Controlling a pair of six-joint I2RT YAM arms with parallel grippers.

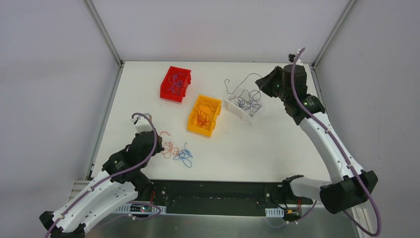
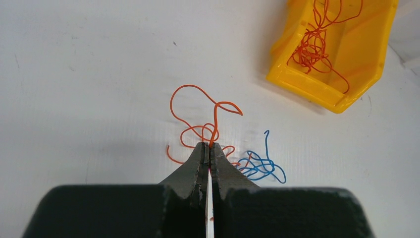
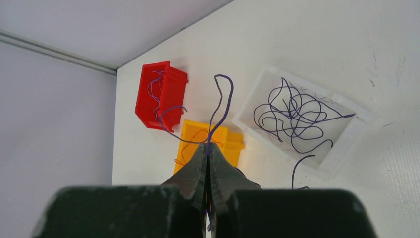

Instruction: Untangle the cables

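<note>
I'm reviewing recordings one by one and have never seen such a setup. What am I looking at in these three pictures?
Two robot arms, the left arm and the right arm, are fixed at the near edge of a white table. The wide picture looks down from above and behind them; the other two come from a camera on each wrist, so each arm's own gripper shows at the bottom. On the table stand a red bin, a yellow bin and a white bin, each holding thin wires. An orange wire and a blue wire lie loose and overlapping near the left arm. The left gripper is shut on the orange wire; the right gripper, by the white bin, is shut on a dark wire.
</note>
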